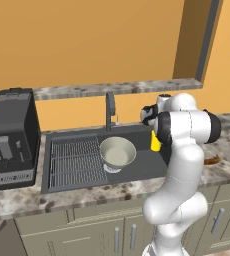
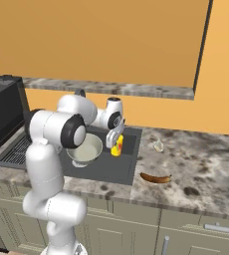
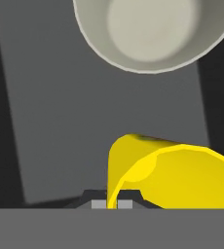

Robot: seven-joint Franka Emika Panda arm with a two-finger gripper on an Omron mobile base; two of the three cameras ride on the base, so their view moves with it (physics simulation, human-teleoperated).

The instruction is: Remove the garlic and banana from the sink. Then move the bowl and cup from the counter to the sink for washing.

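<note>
The two-finger gripper pinches the rim of the small bright yellow cup over the right part of the dark grey rectangular sink. The wide round grey metallic bowl sits upright in the basin, left of the cup. The curved orange-yellow banana lies on the counter right of the sink, long axis left-right; the whitish garlic bulb lies farther back.
</note>
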